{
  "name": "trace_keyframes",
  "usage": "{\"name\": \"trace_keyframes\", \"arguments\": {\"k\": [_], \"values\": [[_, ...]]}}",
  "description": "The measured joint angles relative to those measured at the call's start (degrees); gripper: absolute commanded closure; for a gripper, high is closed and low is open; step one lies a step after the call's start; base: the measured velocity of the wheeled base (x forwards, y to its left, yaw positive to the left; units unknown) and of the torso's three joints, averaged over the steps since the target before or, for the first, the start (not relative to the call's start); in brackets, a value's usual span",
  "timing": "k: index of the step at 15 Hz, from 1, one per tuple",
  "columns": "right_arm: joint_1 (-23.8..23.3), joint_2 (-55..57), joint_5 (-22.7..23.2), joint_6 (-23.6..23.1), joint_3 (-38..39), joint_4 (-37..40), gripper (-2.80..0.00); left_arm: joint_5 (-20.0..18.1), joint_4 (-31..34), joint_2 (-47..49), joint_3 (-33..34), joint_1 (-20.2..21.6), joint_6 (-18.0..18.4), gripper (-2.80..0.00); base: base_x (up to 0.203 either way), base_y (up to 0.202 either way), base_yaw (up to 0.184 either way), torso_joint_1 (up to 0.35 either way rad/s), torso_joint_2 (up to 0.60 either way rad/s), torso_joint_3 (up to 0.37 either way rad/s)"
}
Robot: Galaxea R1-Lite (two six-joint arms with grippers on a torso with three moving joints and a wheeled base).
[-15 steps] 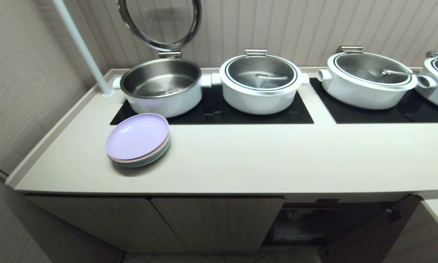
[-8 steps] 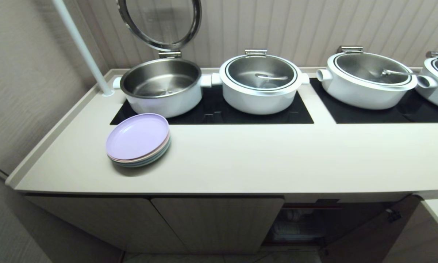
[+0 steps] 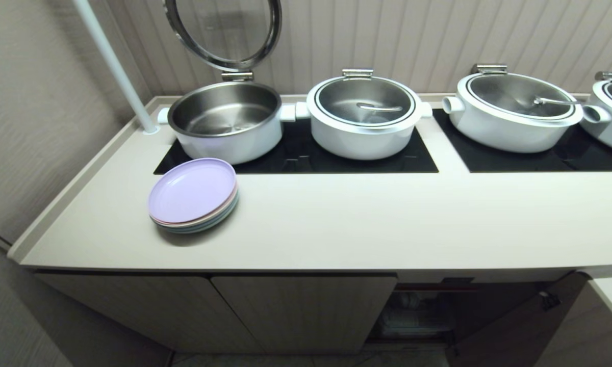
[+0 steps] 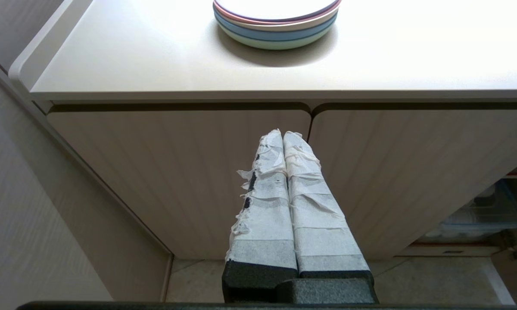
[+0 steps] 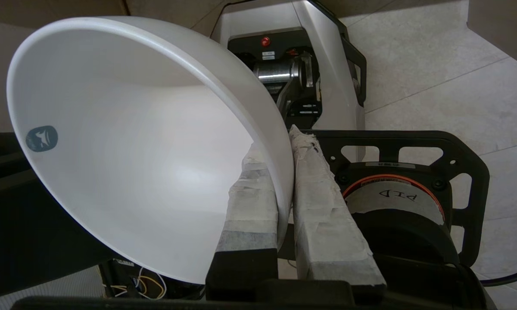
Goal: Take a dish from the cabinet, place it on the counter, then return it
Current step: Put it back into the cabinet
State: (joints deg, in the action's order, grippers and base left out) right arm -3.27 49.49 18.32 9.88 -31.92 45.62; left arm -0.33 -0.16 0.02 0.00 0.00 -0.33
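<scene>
The dish [image 5: 133, 150], a deep white bowl, shows only in the right wrist view, tilted on its side. My right gripper [image 5: 280, 144] is shut on its rim, with one taped finger inside the bowl and the other outside. Behind it are my own base and the tiled floor. My left gripper [image 4: 283, 134] is shut on nothing and points at the closed ribbed doors of the cabinet [image 4: 176, 172], below the edge of the counter [image 3: 362, 224]. Neither arm shows in the head view. The cabinet's right door [image 3: 530, 326] stands open.
A stack of pastel plates [image 3: 193, 195] sits on the counter's left part. Behind it on black cooktop panels stand white pots [image 3: 364, 114], the left one [image 3: 229, 122] with its lid raised. A clear bin [image 3: 413, 316] sits in the open compartment. A white pole [image 3: 115, 66] rises at the back left.
</scene>
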Motion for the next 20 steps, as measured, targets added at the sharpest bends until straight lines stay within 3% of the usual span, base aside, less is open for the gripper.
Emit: {"name": "trace_keyframes", "arguments": {"k": [20], "values": [[-0.2, 0.5, 0.0, 0.2, 0.1, 0.0, 0.0, 0.0, 0.0, 0.0, 0.0, 0.0, 0.0, 0.0, 0.0, 0.0, 0.0, 0.0, 0.0, 0.0]]}}
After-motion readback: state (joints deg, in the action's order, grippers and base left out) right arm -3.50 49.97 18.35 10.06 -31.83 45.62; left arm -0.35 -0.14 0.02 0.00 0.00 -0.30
